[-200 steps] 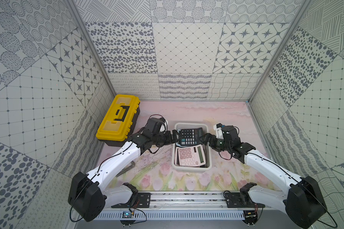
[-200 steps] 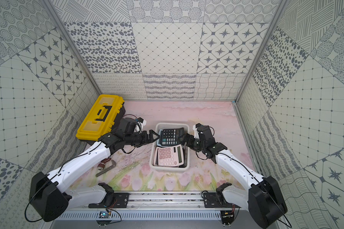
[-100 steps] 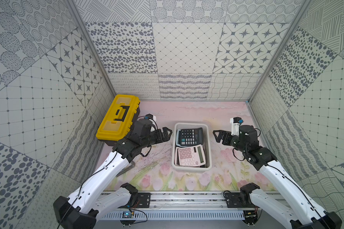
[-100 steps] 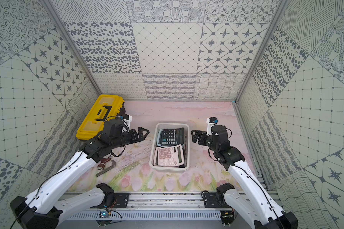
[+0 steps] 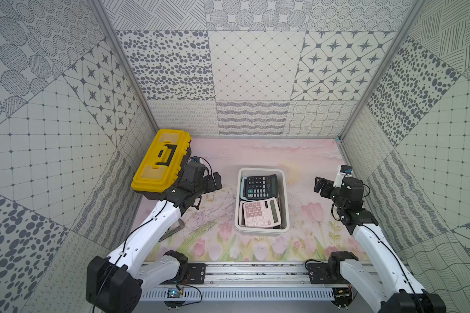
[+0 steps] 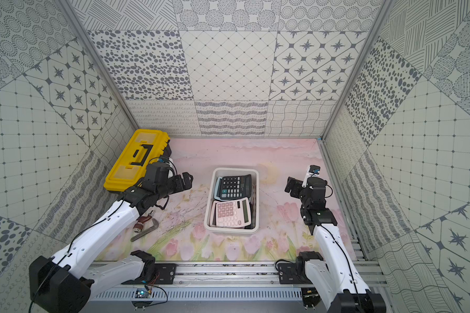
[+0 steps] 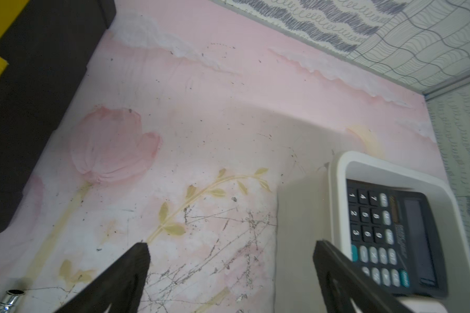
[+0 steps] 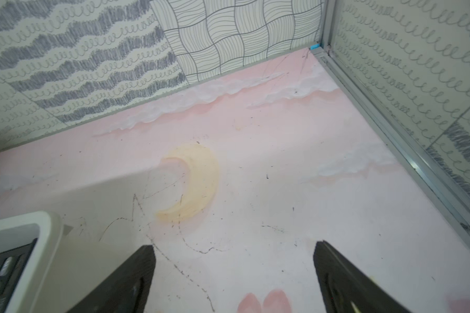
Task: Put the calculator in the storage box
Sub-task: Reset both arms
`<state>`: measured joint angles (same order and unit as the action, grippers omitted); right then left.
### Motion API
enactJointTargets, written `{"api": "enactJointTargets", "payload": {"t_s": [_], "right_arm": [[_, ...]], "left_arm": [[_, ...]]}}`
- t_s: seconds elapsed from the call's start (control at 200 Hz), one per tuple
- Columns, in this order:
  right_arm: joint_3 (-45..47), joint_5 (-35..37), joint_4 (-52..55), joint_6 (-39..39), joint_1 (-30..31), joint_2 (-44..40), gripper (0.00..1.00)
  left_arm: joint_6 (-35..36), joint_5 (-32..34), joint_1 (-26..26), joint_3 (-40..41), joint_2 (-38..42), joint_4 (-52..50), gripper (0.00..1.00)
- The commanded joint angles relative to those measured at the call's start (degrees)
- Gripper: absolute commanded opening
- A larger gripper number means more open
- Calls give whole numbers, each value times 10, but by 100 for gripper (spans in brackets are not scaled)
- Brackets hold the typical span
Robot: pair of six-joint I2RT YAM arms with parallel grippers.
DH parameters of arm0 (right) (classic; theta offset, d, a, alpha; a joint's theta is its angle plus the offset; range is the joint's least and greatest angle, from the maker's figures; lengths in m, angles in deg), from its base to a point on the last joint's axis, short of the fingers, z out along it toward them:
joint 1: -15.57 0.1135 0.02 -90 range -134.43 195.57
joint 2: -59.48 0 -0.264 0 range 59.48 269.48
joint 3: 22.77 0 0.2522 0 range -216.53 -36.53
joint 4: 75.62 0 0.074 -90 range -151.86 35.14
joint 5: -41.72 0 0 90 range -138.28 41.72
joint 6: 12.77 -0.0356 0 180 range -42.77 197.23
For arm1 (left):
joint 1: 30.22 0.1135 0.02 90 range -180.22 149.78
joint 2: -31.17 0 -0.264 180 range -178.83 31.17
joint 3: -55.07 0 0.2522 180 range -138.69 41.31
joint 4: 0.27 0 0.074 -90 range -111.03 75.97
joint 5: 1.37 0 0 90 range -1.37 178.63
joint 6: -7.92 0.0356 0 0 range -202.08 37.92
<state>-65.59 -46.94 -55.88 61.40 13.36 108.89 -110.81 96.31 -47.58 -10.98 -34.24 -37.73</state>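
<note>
Left arm [image 5: 152, 227] and right arm [image 5: 372, 238] have been drawn back to either side of the storage box [image 5: 261, 231], with the left jaws and right jaws spread wide and empty. The black calculator [image 5: 259, 187] is seen face up at the box's far end, well apart from both, beside a pink calculator [image 5: 261, 214].

The black calculator [image 7: 394, 238] shows digits 1 to 9 on its keys.
</note>
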Motion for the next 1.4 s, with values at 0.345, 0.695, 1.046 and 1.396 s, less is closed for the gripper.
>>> {"api": "enactJointTargets", "payload": {"t_s": [0.345, 0.695, 1.046, 1.396], "right_arm": [[134, 23, -336, 8, -70, 107, 97], [141, 35, -479, 52, -67, 209, 97], [118, 29, -473, 81, -50, 235, 97], [116, 1, -579, 130, 30, 317, 97]], "left_arm": [[166, 52, 109, 127, -50, 262, 100], [214, 77, 119, 183, -160, 457, 100], [230, 80, 129, 201, -235, 562, 100], [250, 36, 129, 234, -228, 611, 100]]}}
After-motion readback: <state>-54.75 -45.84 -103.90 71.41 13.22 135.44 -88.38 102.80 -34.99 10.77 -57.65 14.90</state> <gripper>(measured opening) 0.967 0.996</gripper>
